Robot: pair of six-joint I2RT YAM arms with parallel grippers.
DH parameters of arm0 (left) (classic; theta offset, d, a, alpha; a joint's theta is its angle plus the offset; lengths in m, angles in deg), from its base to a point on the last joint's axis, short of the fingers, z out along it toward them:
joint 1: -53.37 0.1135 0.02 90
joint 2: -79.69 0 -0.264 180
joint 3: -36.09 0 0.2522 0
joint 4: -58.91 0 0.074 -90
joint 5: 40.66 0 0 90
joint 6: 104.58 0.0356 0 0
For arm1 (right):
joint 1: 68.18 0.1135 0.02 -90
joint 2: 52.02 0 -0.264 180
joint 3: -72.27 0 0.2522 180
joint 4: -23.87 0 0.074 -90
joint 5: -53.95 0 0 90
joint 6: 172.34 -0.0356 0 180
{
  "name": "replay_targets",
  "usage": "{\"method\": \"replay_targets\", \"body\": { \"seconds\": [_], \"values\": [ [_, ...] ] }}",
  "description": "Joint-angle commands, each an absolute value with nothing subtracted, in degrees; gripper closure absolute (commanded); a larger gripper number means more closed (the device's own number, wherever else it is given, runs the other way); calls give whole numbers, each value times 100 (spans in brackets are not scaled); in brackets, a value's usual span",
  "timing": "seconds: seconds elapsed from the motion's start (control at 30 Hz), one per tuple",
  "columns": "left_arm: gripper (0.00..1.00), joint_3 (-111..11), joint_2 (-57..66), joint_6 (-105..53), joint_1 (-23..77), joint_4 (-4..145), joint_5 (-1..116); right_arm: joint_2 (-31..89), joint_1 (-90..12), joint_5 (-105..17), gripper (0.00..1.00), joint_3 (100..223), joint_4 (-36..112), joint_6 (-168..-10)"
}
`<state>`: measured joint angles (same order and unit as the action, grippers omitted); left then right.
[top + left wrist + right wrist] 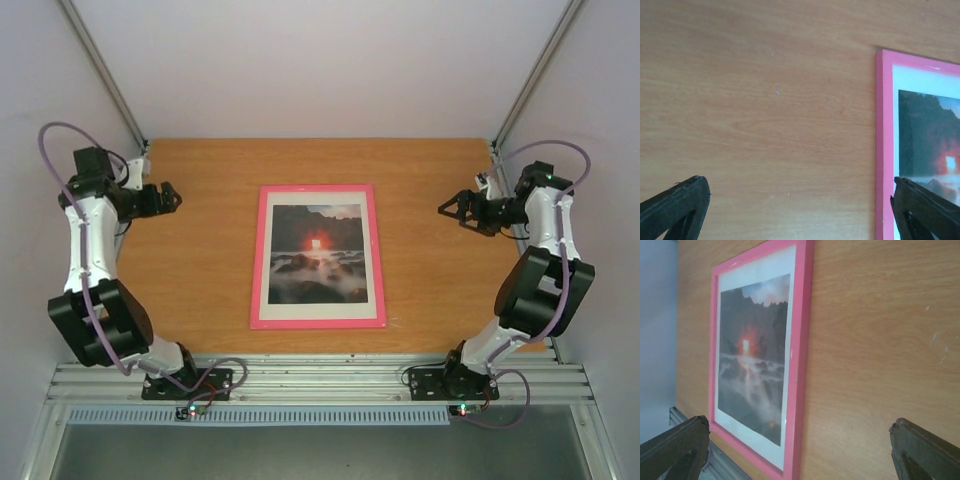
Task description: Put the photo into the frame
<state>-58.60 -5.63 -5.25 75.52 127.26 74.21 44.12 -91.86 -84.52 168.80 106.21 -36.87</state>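
Photo: the photo point(317, 252) lies face up inside the frame point(257, 260), with its white border showing on all four sides, so I judge it seated.
Frame: flat at the middle of the table point(200, 260), between my two arms.
Left gripper point(176, 198): fingers spread wide, empty, well left of the frame.
Right gripper point(445, 210): also spread and empty, well to the right. I read both as standing clear so nothing nudges the print.
Writing: none I can read. I see no brand or label on the frame or the print.
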Motion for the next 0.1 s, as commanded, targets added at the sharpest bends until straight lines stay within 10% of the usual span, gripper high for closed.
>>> {"method": "replay_targets", "body": {
  "seconds": [0.0, 0.07],
  "values": [
    [0, -5553, -424, -963, 7568, 12277, 7272, 4065, -9181, -8743, 2, 16774, 10228, -4006],
    [1, -5509, -376, -1059, 7569, 12218, 7219, 4054, -9178, -8746, 2, 16775, 10177, -4055]
  ]
}}
